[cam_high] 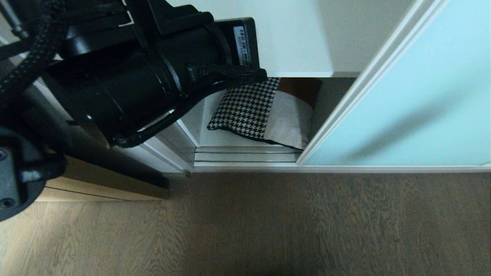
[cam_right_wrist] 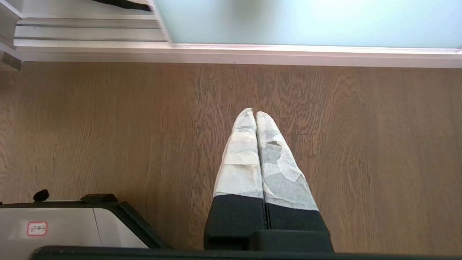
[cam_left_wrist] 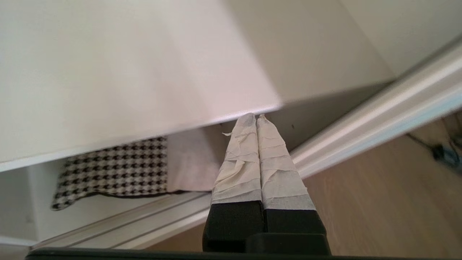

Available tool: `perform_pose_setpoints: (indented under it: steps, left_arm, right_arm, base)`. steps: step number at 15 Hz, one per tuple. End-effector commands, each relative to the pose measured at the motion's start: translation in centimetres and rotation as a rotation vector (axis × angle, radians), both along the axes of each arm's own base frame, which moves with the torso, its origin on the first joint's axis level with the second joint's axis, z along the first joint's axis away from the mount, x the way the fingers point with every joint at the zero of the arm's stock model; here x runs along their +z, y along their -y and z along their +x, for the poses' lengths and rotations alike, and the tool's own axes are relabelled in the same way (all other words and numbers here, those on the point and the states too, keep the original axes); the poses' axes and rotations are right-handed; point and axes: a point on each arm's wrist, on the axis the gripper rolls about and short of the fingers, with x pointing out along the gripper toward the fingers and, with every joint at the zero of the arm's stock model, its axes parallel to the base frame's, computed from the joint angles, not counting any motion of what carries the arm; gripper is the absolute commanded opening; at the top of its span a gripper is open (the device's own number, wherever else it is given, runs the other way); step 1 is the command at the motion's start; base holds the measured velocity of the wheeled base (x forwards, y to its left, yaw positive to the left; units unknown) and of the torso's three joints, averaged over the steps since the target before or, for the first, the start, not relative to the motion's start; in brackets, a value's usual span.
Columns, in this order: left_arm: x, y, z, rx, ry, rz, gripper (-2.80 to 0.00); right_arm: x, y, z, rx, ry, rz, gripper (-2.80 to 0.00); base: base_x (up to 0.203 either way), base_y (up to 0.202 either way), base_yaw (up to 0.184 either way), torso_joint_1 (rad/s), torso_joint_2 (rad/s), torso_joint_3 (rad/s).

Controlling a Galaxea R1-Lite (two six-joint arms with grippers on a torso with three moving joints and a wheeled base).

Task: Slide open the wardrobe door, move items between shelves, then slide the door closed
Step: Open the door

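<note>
Currently your left gripper [cam_left_wrist: 256,116], fingers pressed together and empty, sits at the upper shelf [cam_left_wrist: 126,72] edge; the cushion [cam_left_wrist: 119,169] lies below, apart.

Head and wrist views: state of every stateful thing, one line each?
sliding wardrobe door: slid partly open, gap at its left edge.
cushion: lying flat on the bottom shelf, untouched.
upper shelf: bare as far as visible.
left gripper: shut, empty, tips level with the upper shelf's front edge.
right gripper: shut, empty, hanging over the wooden floor.
</note>
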Motion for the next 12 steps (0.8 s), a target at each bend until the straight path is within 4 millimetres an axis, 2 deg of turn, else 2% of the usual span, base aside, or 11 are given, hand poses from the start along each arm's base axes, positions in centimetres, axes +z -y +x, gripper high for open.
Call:
perform_pose_setpoints:
  steps: [1, 4, 6, 9, 10, 12]
  left_arm:
    - [1.5, -2.4, -2.1, 0.014, 0.039, -0.047, -2.80]
    - [1.9, -7.1, -5.7, 0.069, 0.038, -0.065, -2.80]
    - [1.2, -10.0, -8.1, 0.122, 0.004, -0.047, -2.80]
    - [-1.4, -14.1, -10.8, 0.240, -0.078, 0.033, -2.80]
    - [-2.7, -15.3, -11.2, 0.300, -0.115, 0.069, -2.80]
    - [-4.0, -16.8, -11.9, 0.399, -0.140, 0.083, -2.80]
  right_arm:
    - [0.0, 0.0, 0.0, 0.000, 0.001, 0.000, -2.80]
    - [0.0, 0.0, 0.0, 0.000, 0.001, 0.000, -2.80]
    - [0.0, 0.0, 0.0, 0.000, 0.001, 0.000, -2.80]
    - [0.0, 0.0, 0.0, 0.000, 0.001, 0.000, -2.80]
    - [0.0, 0.0, 0.0, 0.000, 0.001, 0.000, -2.80]
    - [0.0, 0.0, 0.0, 0.000, 0.001, 0.000, -2.80]
  base:
    - [0.000, 0.000, 0.000, 0.000, 0.00, 0.000]
    - [0.000, 0.000, 0.000, 0.000, 0.00, 0.000]
    - [0.000, 0.000, 0.000, 0.000, 0.00, 0.000]
    - [0.000, 0.000, 0.000, 0.000, 0.00, 0.000]
    - [0.000, 0.000, 0.000, 0.000, 0.00, 0.000]
    - [0.000, 0.000, 0.000, 0.000, 0.00, 0.000]
